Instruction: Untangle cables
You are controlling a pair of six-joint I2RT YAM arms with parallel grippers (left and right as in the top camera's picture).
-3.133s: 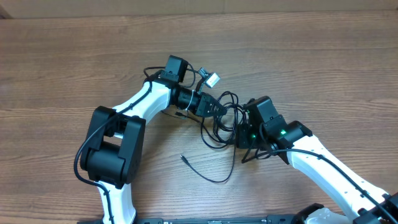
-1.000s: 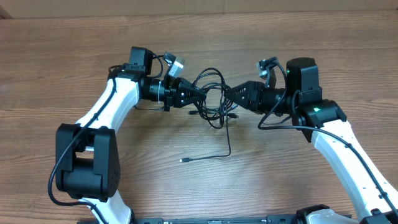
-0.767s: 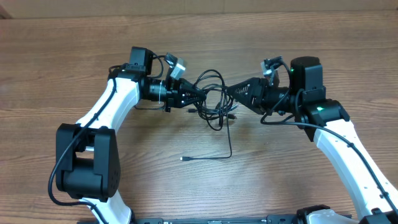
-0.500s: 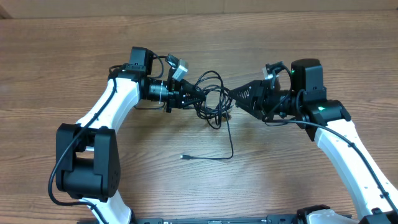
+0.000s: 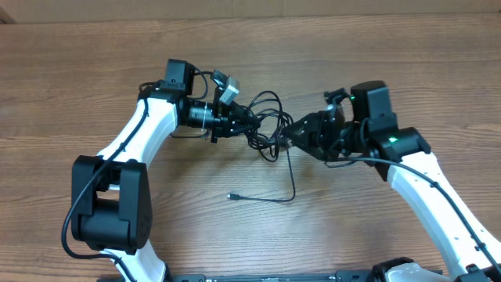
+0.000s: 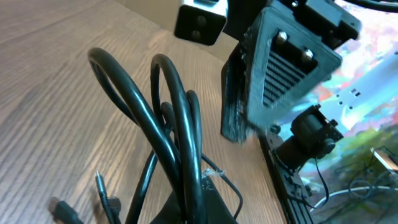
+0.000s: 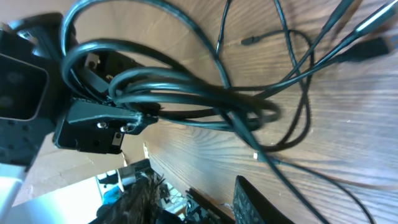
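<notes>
"Since a second ago the right gripper (image 5: 286,137) has come in from the right side and a little lower, what does this mean for us?"

"It now stands at the right edge of the cables (image 5: 270,117), where it was before too. Its fingers are narrower than they were, but still partly apart. In its own camera I see no cord between them, so I judge it holds nothing yet."

"And the left gripper (image 5: 249,124)?"

"It is fully closed on the left end of the bundle and keeps it lifted above the wooden table (image 5: 78,78). The left wrist camera shows the black loops (image 6: 180,137) rising out of it."

"So the knot is not open?"

"Not yet, I think. The loops are crowded together between the two grippers."

"Which way does the bundle lie?"

"Its long axis goes front to back, across the gap between the grippers. One thin cord hangs toward the near edge, then runs left, and its small plug end (image 5: 232,197) points left."
</notes>
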